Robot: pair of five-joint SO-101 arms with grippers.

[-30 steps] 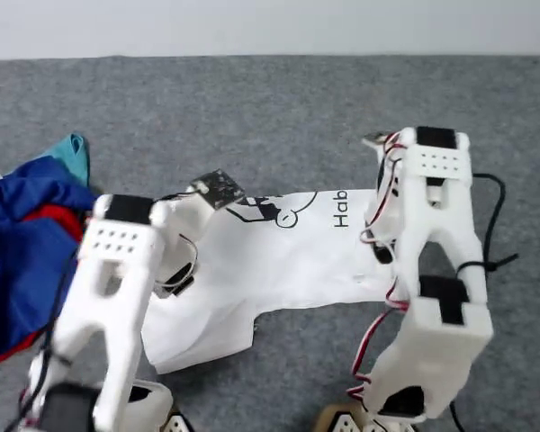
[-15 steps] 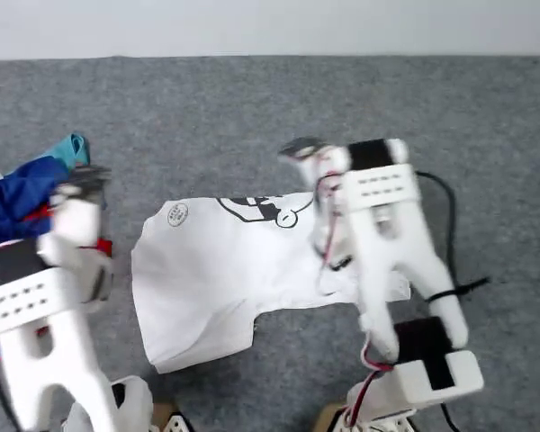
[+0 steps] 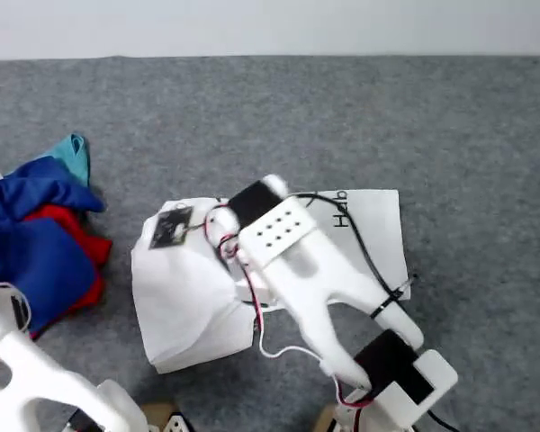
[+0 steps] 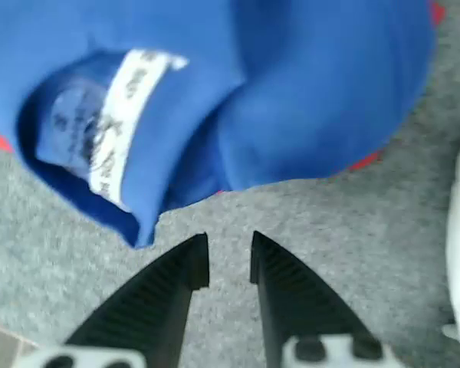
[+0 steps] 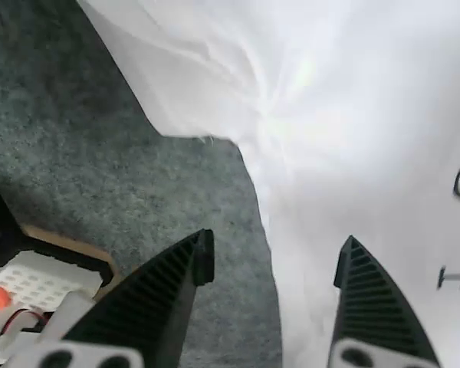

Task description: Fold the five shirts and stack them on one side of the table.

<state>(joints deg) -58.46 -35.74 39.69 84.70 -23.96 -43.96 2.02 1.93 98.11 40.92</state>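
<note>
1. R gripper (image 5: 276,245): jaws wide apart, empty, low over white shirt (image 3: 184,306) at its near hem edge; shirt lies centre-left on table (image 3: 360,117).
2. Shirt prob. light, limp, thin; may drag on the mat. Pinch hem/corner, not mid-panel.
3. L gripper (image 4: 228,244): slim gap, empty, beside blue shirt (image 4: 314,92); left-edge pile w/ red shirt (image 3: 85,252), teal shirt (image 3: 72,153).

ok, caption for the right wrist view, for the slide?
Open right tool over the edge of the white shirt on the grey table.
</note>
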